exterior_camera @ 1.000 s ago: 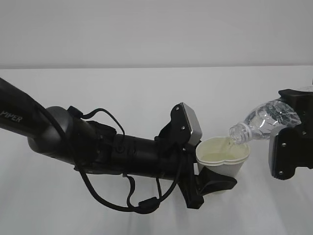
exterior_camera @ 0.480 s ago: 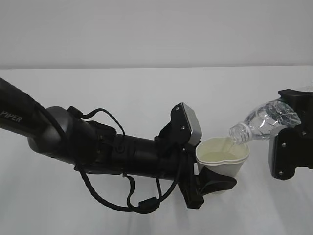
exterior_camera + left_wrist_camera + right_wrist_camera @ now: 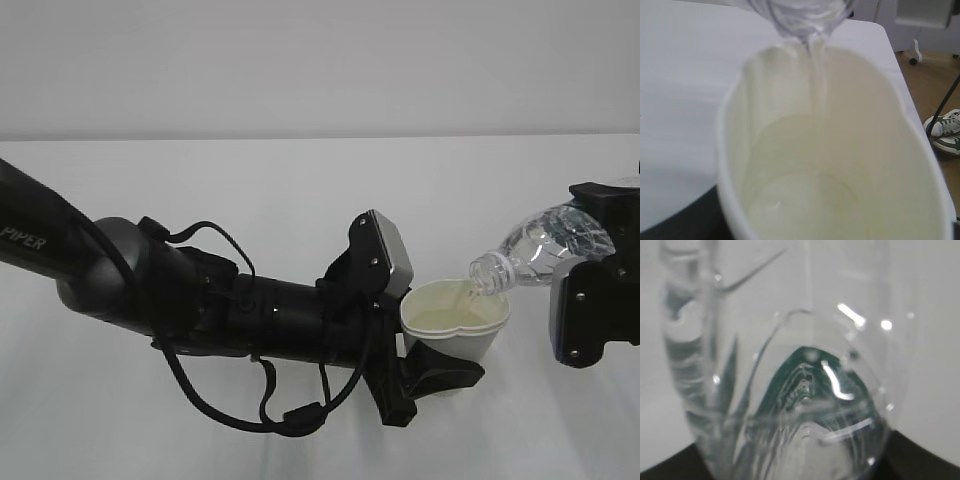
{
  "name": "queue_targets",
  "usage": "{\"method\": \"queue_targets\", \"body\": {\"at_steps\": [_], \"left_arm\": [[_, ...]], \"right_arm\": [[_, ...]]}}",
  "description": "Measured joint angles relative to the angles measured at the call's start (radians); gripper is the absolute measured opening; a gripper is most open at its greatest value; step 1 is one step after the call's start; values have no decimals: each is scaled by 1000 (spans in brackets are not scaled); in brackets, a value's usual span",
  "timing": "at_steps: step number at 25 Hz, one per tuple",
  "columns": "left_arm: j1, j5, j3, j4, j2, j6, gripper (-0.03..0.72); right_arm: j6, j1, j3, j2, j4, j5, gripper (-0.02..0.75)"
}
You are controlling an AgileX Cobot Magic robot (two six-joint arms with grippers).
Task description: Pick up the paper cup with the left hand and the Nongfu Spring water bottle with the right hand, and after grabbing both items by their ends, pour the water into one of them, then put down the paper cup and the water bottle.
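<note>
Where white "PIPER" marks the left hand (image 3: 150, 285); bottle's (image 3: 545, 245) print unreadable.

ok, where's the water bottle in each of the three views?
Exterior: water bottle at right, tilted, mouth over the paper cup.
Left wrist: only its mouth at top centre, above the cup.
Right wrist: fills the frame, very close.
Shared landmark: the bottle mouth over the cup rim.

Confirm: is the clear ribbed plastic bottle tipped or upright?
Tipped: clear ribbed plastic bottle slants mouth-down over white paper cup, water streaming in.
</note>
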Motion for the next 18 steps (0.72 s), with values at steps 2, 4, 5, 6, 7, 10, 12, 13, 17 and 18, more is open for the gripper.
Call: {"method": "queue_targets", "body": {"at_steps": [2, 4, 5, 6, 7, 10, 12, 13, 17, 18], "left_arm": [[0, 0, 0, 0, 0, 0, 422], [0, 0, 0, 0, 0, 0, 422], [0, 0, 0, 0, 0, 0, 421], [0, 0, 0, 0, 0, 0, 421], [0, 0, 0, 0, 0, 0, 422], [0, 0, 0, 0, 0, 0, 421], [0, 0, 0, 0, 0, 0, 422], [0, 0, 0, 0, 0, 0, 422], [0, 0, 0, 0, 0, 0, 422], [0, 0, 0, 0, 0, 0, 422]], "right_arm": [[0, 0, 0, 0, 0, 2, 396], [0, 0, 0, 0, 0, 2, 396], [0, 0, 0, 0, 0, 2, 396], [0, 0, 0, 0, 0, 2, 396], [0, 0, 0, 0, 0, 2, 396], [0, 0, 0, 0, 0, 2, 396], [0, 0, 0, 0, 0, 2, 396], [0, 0, 0, 0, 0, 2, 396], [-2, 0, 0, 0, -2, 2, 396], [-2, 0, 0, 0, -2, 2, 396]]}}
